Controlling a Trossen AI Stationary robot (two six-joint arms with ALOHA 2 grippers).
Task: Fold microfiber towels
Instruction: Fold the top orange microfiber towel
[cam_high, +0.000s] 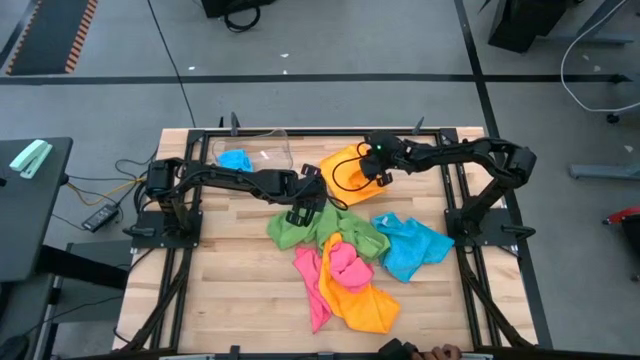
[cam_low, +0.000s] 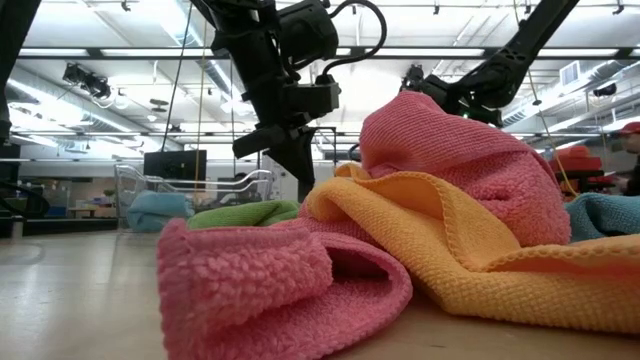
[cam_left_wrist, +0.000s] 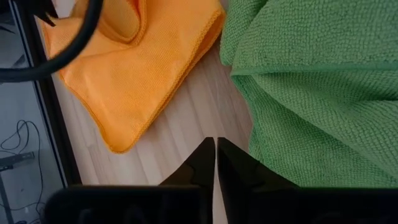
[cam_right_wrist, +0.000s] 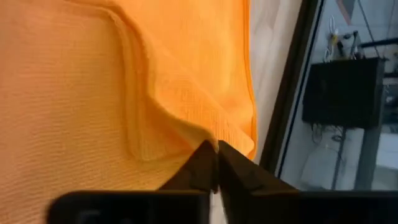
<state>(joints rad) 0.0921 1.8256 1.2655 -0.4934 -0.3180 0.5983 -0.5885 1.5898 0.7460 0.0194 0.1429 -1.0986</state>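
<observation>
Your right gripper (cam_right_wrist: 216, 148) is pressing its fingers together on a fold of the orange towel (cam_high: 345, 170), which is lying at the far side of the table (cam_high: 240, 300), right of the middle. The risk here is that you are pinching only one thin layer: if you are lifting now, the edge may be slipping out, or the towel may be dragging toward the table frame beside it.

Your left gripper (cam_left_wrist: 215, 152) is also pressed together, and it seems to be holding nothing; it is hovering over bare wood, just beside the green towel (cam_left_wrist: 317, 87). If you are bringing it down there, it may be catching the green edge and pulling the heap.

The heap in the middle is mixing the green towel, a pink towel (cam_high: 345, 262), a second orange towel (cam_high: 365, 300) and a blue towel (cam_high: 410, 248), so one grab may be lifting two.

The clear plastic bin (cam_high: 262, 150) is standing at the far left, and one blue towel (cam_high: 236, 159) is lying inside, probably alone.
</observation>
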